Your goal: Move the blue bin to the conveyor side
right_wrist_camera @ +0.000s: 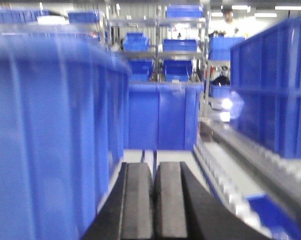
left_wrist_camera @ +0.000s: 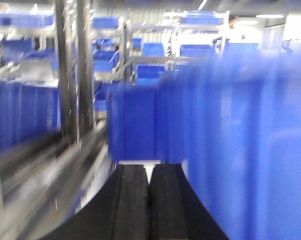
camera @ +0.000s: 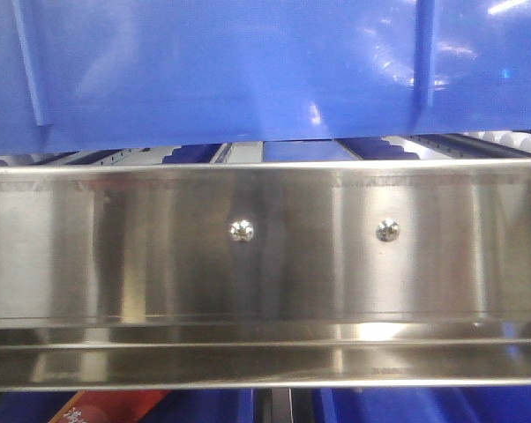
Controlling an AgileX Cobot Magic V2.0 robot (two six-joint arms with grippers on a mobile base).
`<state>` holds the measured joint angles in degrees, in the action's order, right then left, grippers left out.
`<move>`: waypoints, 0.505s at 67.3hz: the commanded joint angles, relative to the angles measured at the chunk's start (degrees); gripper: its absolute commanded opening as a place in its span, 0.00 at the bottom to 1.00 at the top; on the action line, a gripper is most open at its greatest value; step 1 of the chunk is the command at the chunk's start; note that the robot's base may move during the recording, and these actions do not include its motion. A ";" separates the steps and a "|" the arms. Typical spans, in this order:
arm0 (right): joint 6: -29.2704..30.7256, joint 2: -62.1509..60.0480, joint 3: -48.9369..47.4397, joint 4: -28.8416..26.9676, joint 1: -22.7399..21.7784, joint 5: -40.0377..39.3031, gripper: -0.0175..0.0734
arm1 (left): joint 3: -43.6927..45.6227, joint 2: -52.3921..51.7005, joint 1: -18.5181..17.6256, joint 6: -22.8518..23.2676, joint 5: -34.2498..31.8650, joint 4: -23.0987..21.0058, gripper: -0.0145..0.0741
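Jaws left and right, both closed on nothing, flank blue bin [camera: 230, 70] above steel rail [camera: 160, 256].

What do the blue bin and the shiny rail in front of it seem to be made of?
The blue bin looks like glossy moulded plastic: smooth wall, soft light reflections, thin moulded ribs. The rail looks like brushed stainless steel, though it could be another polished metal: mirror-like reflections, faint grain, two bright screws.
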<state>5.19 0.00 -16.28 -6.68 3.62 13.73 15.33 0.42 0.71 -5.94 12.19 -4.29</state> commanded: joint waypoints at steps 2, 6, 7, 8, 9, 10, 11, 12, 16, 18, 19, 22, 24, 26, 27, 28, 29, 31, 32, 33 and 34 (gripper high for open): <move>-0.09 0.71 -8.23 -0.10 0.13 3.76 0.26 | 8.71 1.91 -0.41 0.12 8.41 0.95 0.23; -0.09 2.73 -11.80 -0.10 0.13 4.47 0.41 | 13.06 3.52 -0.41 0.12 11.53 0.95 0.29; -0.09 3.22 -12.63 -0.10 0.13 4.61 0.44 | 14.05 3.94 -0.41 0.12 12.23 0.95 0.33; -0.09 3.71 -13.80 -0.10 0.13 4.76 0.48 | 15.01 4.36 -0.41 0.12 12.93 0.95 0.35; -0.09 4.24 -14.17 -0.10 0.13 4.74 0.51 | 15.92 4.79 -0.41 0.12 13.51 0.95 0.37; -0.09 4.79 -14.85 -0.10 0.13 4.87 0.54 | 17.19 5.24 -0.41 0.12 14.06 0.95 0.40; -0.09 5.35 -15.49 -0.10 0.13 4.87 0.57 | 17.98 5.69 -0.41 0.12 14.55 0.95 0.42; -0.09 5.93 -16.10 -0.10 0.13 4.87 0.60 | 18.70 6.39 -0.41 0.12 15.07 0.95 0.45; -0.09 8.51 -18.36 -0.10 0.13 4.87 0.72 | 21.24 8.28 -0.41 0.12 15.61 0.95 0.55; -0.09 9.64 -19.06 -0.10 0.13 5.01 0.77 | 22.09 9.24 -0.44 0.12 15.90 0.95 0.59; -0.09 10.21 -19.28 -0.10 0.13 5.09 0.79 | 22.47 9.72 -0.55 0.12 16.02 0.95 0.62; -0.09 11.78 -19.78 -0.10 0.13 5.13 0.82 | 23.33 11.37 -1.08 0.12 16.26 0.95 0.69; -0.09 12.97 -20.08 -0.10 0.13 5.25 0.81 | 23.76 12.50 -1.75 0.12 16.26 0.95 0.73; -0.09 14.11 -20.21 -0.10 0.13 5.25 0.81 | 24.22 13.35 -2.09 0.12 15.88 0.95 0.76; -0.09 14.55 -20.21 -0.10 0.13 5.07 0.81 | 24.38 13.77 -2.35 0.12 15.61 0.95 0.77; -0.09 15.00 -20.34 -0.10 0.13 4.73 0.81 | 24.52 14.18 -2.52 0.12 14.98 0.95 0.78; -0.09 15.43 -20.35 -0.10 0.13 4.45 0.81 | 24.53 14.55 -2.71 0.12 14.71 0.95 0.79; -0.09 16.22 -20.66 -0.10 0.13 3.94 0.81 | 24.97 15.47 -3.03 0.12 13.18 0.95 0.81; -0.09 16.62 -20.86 -0.10 0.13 3.92 0.81 | 25.15 15.64 -3.01 0.12 12.86 0.95 0.81; -0.09 17.00 -20.99 -0.10 0.13 3.92 0.81 | 25.41 16.00 -3.15 0.12 12.12 0.95 0.81; -0.09 17.43 -21.43 -0.10 0.13 3.92 0.81 | 25.72 16.57 -3.30 0.12 12.01 0.95 0.81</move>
<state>5.08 15.30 -36.33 -7.02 3.62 18.87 39.69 14.80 -1.71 -5.94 27.21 -3.30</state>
